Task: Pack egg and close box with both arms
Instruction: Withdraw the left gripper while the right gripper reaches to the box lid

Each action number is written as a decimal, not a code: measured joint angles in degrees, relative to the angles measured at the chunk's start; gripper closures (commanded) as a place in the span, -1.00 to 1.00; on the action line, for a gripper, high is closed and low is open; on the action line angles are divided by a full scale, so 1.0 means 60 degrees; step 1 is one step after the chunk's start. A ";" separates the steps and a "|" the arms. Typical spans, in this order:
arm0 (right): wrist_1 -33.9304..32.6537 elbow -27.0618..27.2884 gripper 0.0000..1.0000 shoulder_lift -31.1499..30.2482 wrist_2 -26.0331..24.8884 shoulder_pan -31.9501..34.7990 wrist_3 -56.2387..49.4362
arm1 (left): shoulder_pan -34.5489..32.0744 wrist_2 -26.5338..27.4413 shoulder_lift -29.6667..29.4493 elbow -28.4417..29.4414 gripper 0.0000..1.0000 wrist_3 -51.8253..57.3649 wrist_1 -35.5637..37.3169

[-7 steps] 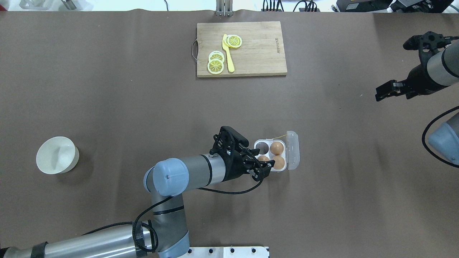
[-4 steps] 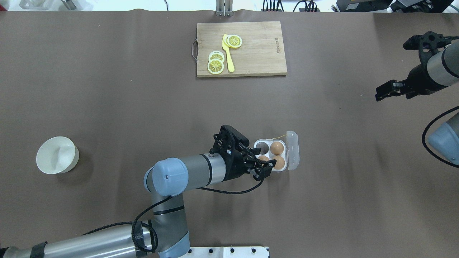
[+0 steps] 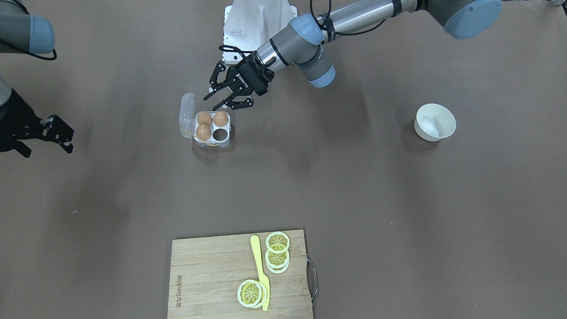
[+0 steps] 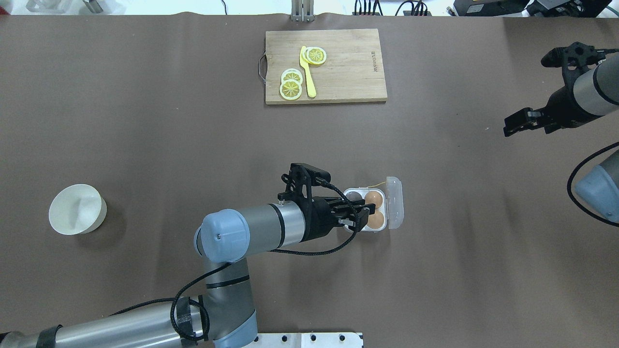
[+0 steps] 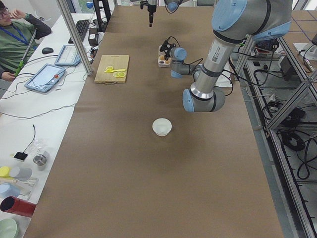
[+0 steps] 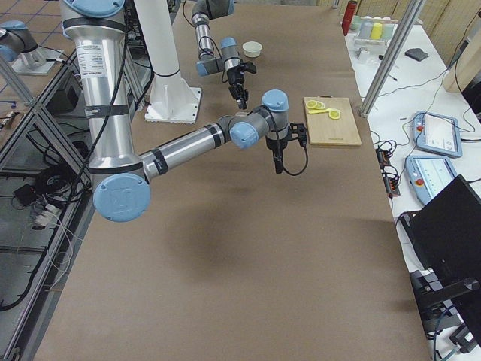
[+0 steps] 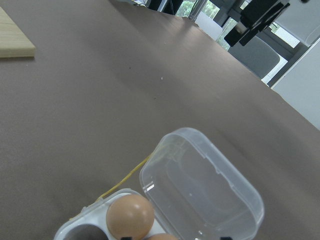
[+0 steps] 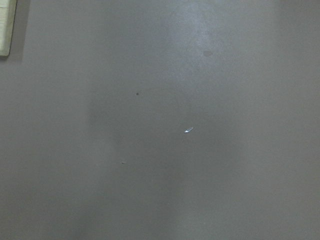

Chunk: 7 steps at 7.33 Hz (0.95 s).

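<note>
The clear box (image 3: pixel 226 141) stands on the brown table with its lid (image 4: pixel 395 209) swung open to the right. It holds three brown eggs (image 3: pixel 204 118); one cell (image 3: pixel 220 132) is empty. In the overhead view two eggs (image 4: pixel 373 199) show and the third is hidden under my left gripper (image 4: pixel 361 212). The left gripper (image 3: pixel 212 103) is open and empty, just above the box's robot-side edge. The left wrist view shows an egg (image 7: pixel 130 216) and the open lid (image 7: pixel 200 185). My right gripper (image 4: pixel 513 124) hangs far right, looks open in the front view (image 3: pixel 46 141), empty.
A wooden cutting board (image 4: pixel 348 67) with lemon slices (image 4: pixel 291 84) and a yellow knife (image 4: pixel 308 72) lies at the far middle. A white bowl (image 4: pixel 77 209) stands at the left. The white mounting base (image 3: pixel 257 20) is at the robot's edge.
My left wrist has rotated and the gripper has shifted a little further over the box. The eggs and box stay put. The right gripper has barely moved.
</note>
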 measured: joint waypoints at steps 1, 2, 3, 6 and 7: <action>0.0003 0.0021 -1.00 0.0175 0.0018 -0.0152 0.0393 | -0.0130 -0.0017 0.0062 -0.0164 1.00 -0.0870 -0.0003; 0.0009 0.0038 -1.00 0.0430 0.0012 -0.0422 0.0953 | -0.0291 -0.0050 0.0139 -0.0314 1.00 -0.1505 0.0030; 0.0013 0.0086 -1.00 0.0673 -0.0015 -0.0744 0.1529 | -0.0510 -0.0256 0.0228 -0.0444 1.00 -0.2113 0.0121; 0.0084 0.0624 -0.98 0.0861 -0.0058 -0.1757 0.2743 | -0.2390 -0.3489 0.1068 -0.1890 1.00 -0.4036 0.2176; 0.0353 0.0750 -0.87 0.0852 -0.0217 -0.2283 0.3232 | -0.3384 -0.4987 0.1336 -0.2455 1.00 -0.4212 0.3204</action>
